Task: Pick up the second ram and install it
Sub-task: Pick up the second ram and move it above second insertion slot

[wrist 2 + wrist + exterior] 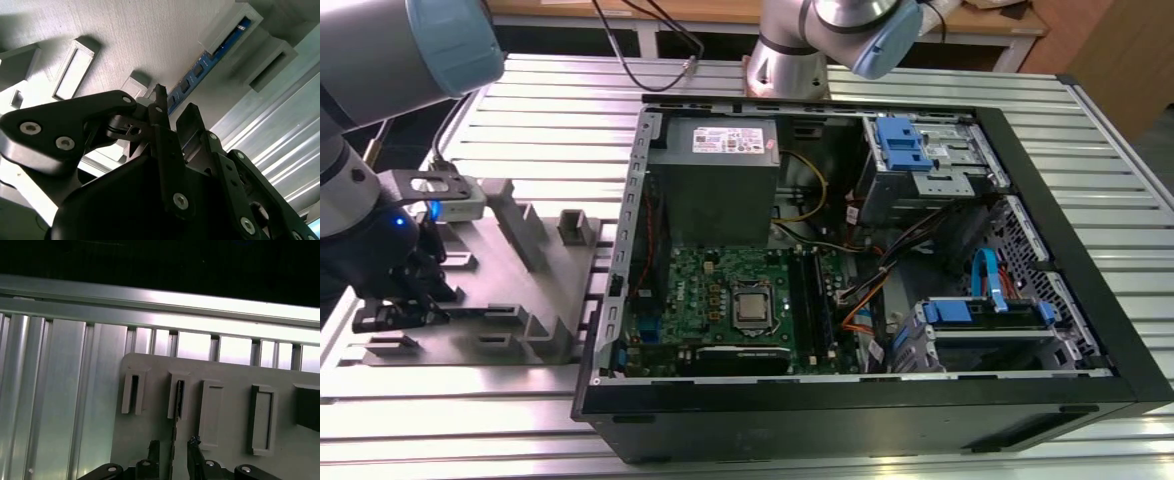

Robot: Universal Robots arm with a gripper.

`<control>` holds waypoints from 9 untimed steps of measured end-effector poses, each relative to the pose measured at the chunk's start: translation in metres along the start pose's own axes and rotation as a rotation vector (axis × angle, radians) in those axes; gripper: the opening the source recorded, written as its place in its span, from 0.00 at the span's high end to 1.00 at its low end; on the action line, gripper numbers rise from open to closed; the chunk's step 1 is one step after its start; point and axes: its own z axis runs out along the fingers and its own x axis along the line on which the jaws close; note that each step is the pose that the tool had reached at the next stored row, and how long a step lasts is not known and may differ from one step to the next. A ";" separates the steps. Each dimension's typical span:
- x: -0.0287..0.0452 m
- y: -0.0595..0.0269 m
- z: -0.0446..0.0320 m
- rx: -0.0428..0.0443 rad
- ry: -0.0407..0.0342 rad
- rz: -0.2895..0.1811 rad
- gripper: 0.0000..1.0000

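Loosely, the hand (173, 443) straddles the second ram (209, 61); fingers (195, 452) apart.

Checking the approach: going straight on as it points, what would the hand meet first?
Likely the second ram, standing on edge in the grey fixture between the hand's open fingers; depth is unclear.

- Gripper (400, 312) low over grey fixture plate (520, 290), exterior view's left.
- Open PC case (1081, 340) on slatted metal table (560, 110).
- Inside: green mobo (707, 300), grey PSU (716, 190) beside it.
- 2nd arm base (787, 70) behind case.
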 end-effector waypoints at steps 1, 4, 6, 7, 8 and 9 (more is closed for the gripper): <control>0.0000 0.0000 0.0000 0.0000 0.0000 0.000 0.67; 0.0000 0.0000 0.0001 0.0001 -0.0001 0.000 0.67; 0.0000 0.0000 0.0001 0.0001 -0.0001 0.000 0.67; 0.0000 0.0000 0.0000 0.0000 -0.0001 0.000 0.68; 0.0000 0.0000 0.0000 0.0000 -0.0001 0.000 0.68; 0.0000 0.0000 0.0001 0.0000 -0.0001 0.000 0.75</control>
